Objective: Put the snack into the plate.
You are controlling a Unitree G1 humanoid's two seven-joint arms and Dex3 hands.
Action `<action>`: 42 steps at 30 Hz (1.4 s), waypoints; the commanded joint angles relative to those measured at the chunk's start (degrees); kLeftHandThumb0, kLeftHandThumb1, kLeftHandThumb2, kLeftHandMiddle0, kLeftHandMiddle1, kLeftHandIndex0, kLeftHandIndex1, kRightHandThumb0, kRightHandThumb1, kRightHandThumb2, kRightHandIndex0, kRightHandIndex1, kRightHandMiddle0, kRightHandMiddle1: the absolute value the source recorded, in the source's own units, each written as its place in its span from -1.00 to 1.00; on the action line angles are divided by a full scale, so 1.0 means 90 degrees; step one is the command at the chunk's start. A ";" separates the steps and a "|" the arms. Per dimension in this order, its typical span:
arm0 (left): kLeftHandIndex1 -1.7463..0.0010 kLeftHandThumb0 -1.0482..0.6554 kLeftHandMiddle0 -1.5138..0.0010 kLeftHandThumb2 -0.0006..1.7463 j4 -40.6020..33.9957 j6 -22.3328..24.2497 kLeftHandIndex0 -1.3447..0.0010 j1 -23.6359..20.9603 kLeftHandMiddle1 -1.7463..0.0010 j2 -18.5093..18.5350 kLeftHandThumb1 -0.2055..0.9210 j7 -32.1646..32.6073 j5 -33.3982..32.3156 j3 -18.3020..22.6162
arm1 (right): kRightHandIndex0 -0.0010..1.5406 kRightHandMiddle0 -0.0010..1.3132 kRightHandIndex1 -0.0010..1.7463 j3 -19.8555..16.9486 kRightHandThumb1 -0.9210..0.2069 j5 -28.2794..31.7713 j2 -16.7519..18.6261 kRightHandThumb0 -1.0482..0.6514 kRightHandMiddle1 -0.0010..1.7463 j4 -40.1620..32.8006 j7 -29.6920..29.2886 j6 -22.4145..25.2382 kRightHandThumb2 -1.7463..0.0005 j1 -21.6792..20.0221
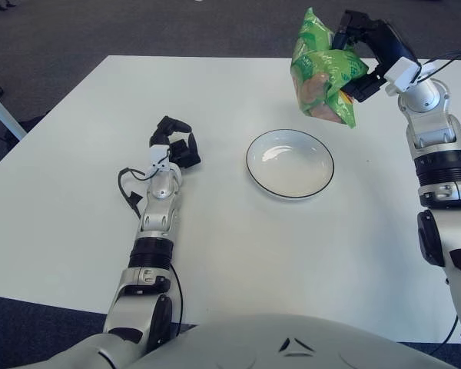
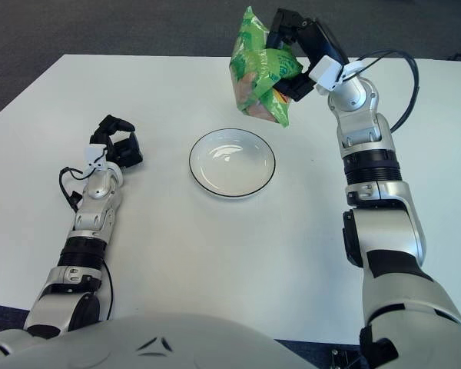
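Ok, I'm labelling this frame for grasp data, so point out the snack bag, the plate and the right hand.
green snack bag [image 1: 321,77], left eye view, on its front face.
white plate [image 1: 253,154], left eye view, on its left rim.
right hand [image 1: 353,54], left eye view, between its fingertips gripping the bag.

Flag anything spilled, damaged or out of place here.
Nothing stands out. The right hand holds the crumpled green snack bag in the air beyond the empty white round plate. The left hand shows curled, left of the plate. No spill shows on the white table.
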 commanded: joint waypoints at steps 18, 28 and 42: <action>-1.00 -0.32 -0.69 0.48 0.0687 -0.0116 0.12 0.0808 -1.00 -0.0341 -0.04 0.0047 -0.0118 -0.0030 | 0.12 0.01 1.00 0.0032 0.71 0.0546 0.0062 0.23 1.00 -0.1709 0.1336 0.0527 -0.98 0.0790; -1.00 -0.32 -0.68 0.48 0.0700 -0.0190 0.11 0.0824 -1.00 -0.0348 -0.05 0.0100 -0.0081 -0.0043 | 0.14 0.03 1.00 0.0033 0.73 0.0672 0.0101 0.23 1.00 -0.1840 0.1798 0.0514 -1.00 0.0940; -1.00 -0.33 -0.68 0.50 0.0715 -0.0085 0.09 0.0796 -1.00 -0.0343 -0.07 0.0184 -0.0082 -0.0043 | 0.19 0.03 0.94 0.0182 0.76 0.0907 0.0062 0.23 1.00 -0.1917 0.2465 -0.0047 -0.99 0.1195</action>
